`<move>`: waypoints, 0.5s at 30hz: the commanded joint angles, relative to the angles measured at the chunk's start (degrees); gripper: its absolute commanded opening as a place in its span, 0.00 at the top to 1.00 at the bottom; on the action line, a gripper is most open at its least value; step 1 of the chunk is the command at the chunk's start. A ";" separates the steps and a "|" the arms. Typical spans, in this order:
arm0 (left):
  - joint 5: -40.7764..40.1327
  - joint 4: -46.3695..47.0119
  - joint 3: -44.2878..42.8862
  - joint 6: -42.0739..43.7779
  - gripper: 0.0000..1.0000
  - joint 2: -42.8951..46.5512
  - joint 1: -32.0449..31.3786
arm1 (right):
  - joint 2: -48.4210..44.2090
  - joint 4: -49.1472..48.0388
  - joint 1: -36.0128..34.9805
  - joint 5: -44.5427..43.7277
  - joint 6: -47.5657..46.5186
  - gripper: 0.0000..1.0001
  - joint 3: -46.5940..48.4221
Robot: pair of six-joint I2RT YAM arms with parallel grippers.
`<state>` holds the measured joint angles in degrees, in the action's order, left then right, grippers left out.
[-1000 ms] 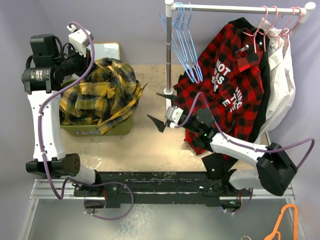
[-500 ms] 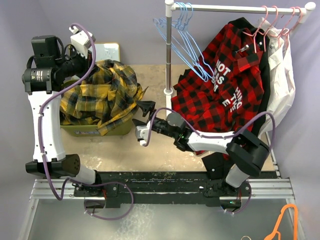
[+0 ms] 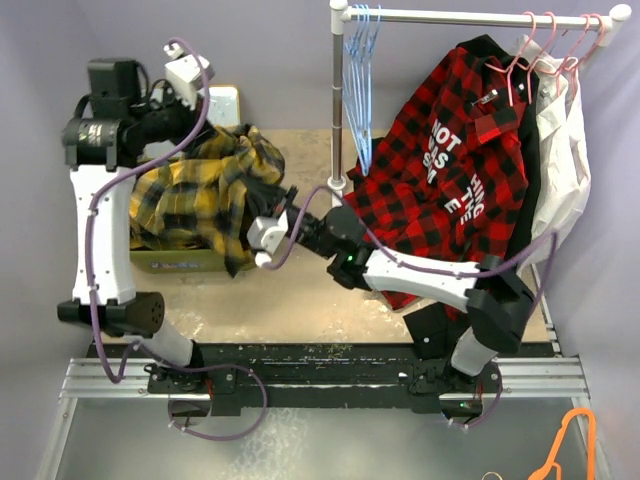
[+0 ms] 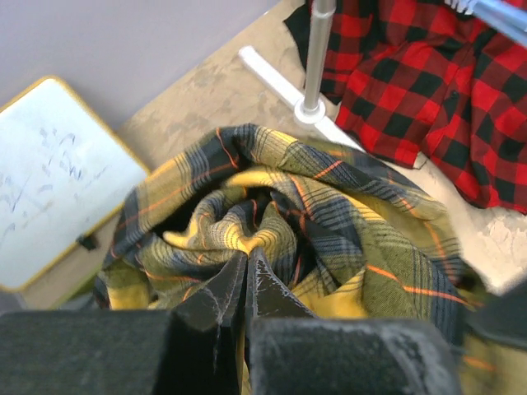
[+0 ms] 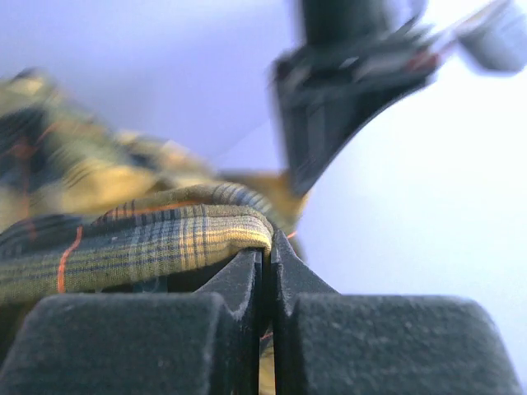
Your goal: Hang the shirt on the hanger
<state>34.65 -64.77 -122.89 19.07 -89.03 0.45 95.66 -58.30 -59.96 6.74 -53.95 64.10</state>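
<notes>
The yellow-and-navy plaid shirt (image 3: 195,195) is bunched over a green bin at the left. My left gripper (image 3: 218,130) is shut on a gathered fold at the top of the shirt (image 4: 329,206), its fingertips (image 4: 247,262) pressed together on the cloth. My right gripper (image 3: 287,201) reaches across from the right and is shut on a folded edge of the shirt (image 5: 148,239) at the pile's right side. The light-blue hanger (image 3: 357,85) hangs among others like it at the left end of the rail, apart from both grippers.
The rack pole (image 3: 338,100) stands on its foot (image 4: 310,111) just right of the shirt. A red-and-black checked shirt (image 3: 450,170) and a white garment (image 3: 562,170) hang on pink hangers (image 3: 545,45). A whiteboard (image 4: 58,206) lies behind the bin (image 3: 180,260). An orange hanger (image 3: 570,440) lies at bottom right.
My right arm swung left from the red shirt to the plaid shirt and shut on its edge. My left arm shifted slightly right with the shirt. The blue hangers swung back straight.
</notes>
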 commanded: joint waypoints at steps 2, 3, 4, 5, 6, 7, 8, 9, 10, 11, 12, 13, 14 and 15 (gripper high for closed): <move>-5.12 -0.54 -10.21 1.75 1.00 -8.39 -10.48 | -10.52 9.57 0.12 -9.09 7.88 1.00 13.06; -5.24 0.13 -10.61 1.56 1.00 -9.63 -12.00 | -12.25 10.08 0.12 -11.53 8.57 1.00 12.53; -5.29 0.74 -10.63 1.24 1.00 -10.80 -13.23 | -14.20 10.35 0.16 -13.68 8.98 1.00 11.31; -5.41 1.22 -10.33 0.90 1.00 -12.74 -14.36 | -16.56 10.77 0.12 -15.08 9.23 1.00 9.36; -5.39 1.43 -10.12 0.57 1.00 -14.34 -15.39 | -18.93 11.54 0.18 -16.72 10.10 1.00 7.19; -5.13 1.74 -9.42 0.27 1.00 -15.60 -16.46 | -21.44 12.77 0.12 -18.34 11.61 1.00 4.56; -4.81 2.59 -8.35 -0.04 1.00 -16.67 -17.37 | -23.96 14.29 0.11 -19.49 13.79 1.00 1.88; -4.49 3.87 -6.82 -0.53 1.00 -17.41 -18.15 | -26.24 15.73 0.11 -20.50 16.69 1.00 -0.85; -4.36 5.35 -5.33 -1.12 1.00 -18.01 -18.81 | -28.40 16.82 0.11 -20.84 19.63 1.00 -4.02; -4.39 6.65 -4.29 -1.48 1.00 -18.70 -19.31 | -30.37 17.66 0.11 -21.15 22.36 1.00 -7.93; -4.42 7.43 -3.73 -1.79 1.00 -19.27 -19.72 | -32.14 17.77 0.12 -21.98 25.71 1.00 -11.98; -4.66 8.02 -3.49 -2.12 1.00 -20.01 -19.92 | -33.32 16.70 0.11 -23.45 28.51 1.00 -15.56; -4.82 8.38 -3.31 -2.44 1.00 -20.48 -20.05 | -34.43 15.75 0.11 -24.80 31.07 1.00 -18.72; -5.09 8.51 -3.09 -2.53 1.00 -20.82 -20.05 | -34.91 14.83 0.11 -25.72 33.44 1.00 -21.32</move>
<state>30.15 -61.32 -126.45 18.44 -109.43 -19.27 62.46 -44.03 -59.88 -12.36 -34.00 52.29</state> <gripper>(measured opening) 0.004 0.016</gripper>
